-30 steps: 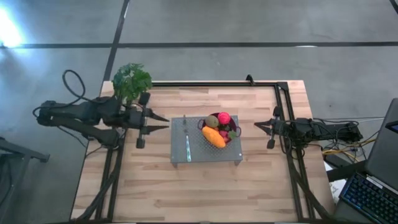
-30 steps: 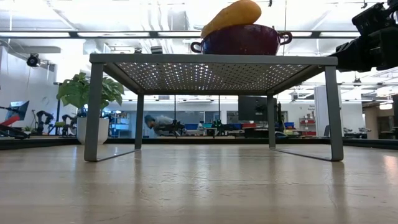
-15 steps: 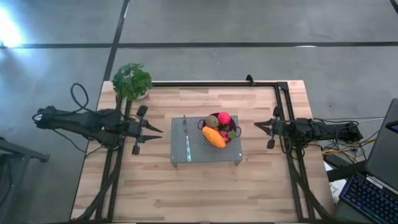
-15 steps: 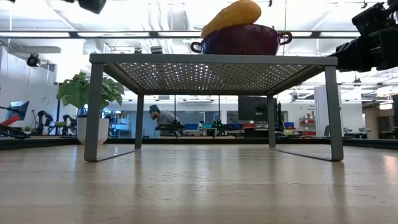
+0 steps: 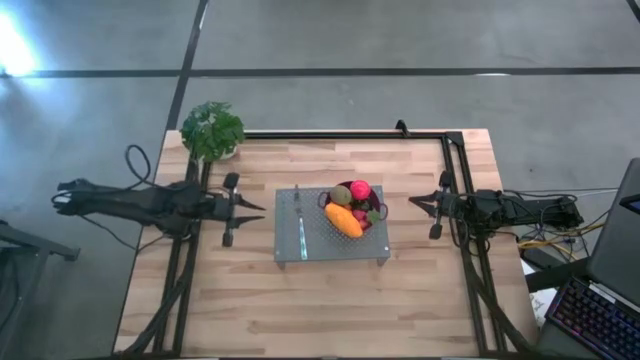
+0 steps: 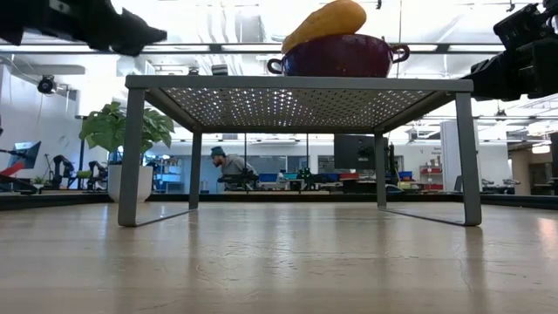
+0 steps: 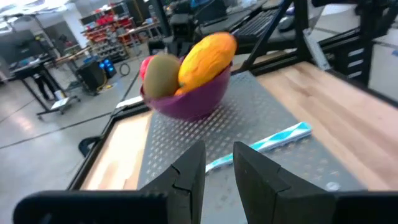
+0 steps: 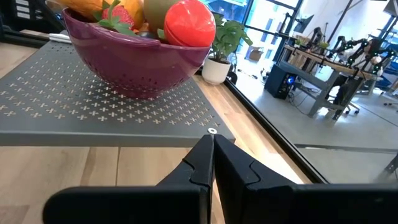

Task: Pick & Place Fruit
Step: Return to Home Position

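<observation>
Visibly, one bowl (image 7: 193,102) holds one orange fruit (image 7: 207,53), one red ball (image 8: 189,23).

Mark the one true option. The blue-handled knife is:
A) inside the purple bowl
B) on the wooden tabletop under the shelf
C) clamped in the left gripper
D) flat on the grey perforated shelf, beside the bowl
D: the knife lies flat on the perforated shelf, beside the purple bowl and outside it.
</observation>
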Controlling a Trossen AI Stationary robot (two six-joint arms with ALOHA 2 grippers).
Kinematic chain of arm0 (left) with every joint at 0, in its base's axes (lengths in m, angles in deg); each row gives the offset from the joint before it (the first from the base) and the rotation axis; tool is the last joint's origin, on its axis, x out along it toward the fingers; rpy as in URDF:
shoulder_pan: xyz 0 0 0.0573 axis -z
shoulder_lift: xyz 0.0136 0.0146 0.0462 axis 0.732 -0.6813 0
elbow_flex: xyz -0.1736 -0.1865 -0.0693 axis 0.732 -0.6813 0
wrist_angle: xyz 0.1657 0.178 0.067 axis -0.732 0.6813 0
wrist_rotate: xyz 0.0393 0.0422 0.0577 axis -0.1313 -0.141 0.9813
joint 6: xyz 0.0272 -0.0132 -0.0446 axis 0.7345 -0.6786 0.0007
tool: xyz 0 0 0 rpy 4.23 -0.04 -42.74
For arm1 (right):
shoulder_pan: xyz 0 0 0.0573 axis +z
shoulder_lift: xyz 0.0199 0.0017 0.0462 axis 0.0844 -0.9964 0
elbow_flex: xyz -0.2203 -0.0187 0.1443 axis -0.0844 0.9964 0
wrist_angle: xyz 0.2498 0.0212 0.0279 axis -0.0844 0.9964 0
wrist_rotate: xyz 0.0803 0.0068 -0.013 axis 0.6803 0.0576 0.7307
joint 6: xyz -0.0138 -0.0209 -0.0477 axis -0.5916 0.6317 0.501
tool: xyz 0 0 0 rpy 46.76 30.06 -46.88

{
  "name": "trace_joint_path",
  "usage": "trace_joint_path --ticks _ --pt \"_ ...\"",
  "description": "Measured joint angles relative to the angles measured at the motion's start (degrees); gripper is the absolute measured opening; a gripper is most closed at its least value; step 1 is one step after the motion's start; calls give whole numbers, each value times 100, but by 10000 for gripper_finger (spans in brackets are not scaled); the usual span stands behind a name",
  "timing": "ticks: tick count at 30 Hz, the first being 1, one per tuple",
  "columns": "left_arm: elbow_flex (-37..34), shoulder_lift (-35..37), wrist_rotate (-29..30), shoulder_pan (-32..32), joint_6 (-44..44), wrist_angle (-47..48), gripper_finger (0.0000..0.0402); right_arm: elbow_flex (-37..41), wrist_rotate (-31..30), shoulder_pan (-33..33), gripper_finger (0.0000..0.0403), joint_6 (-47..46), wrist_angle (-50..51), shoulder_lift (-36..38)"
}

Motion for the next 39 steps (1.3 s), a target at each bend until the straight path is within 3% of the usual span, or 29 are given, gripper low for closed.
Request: trace_joint_path --ticks 9,13,24,39 --pt "-690 25 -13 -389 -36 -883 87 -1 0 0 8 -1 1 0" --pt "-862 46 -432 -388 2 -1268 87 -1 0 0 8 -1 1 0" --pt "-985 806 -699 -388 244 -493 87 -1 0 0 8 0 2 0" --pt "-1945 2267 -702 -388 214 -237 87 1 0 0 8 0 1 0"
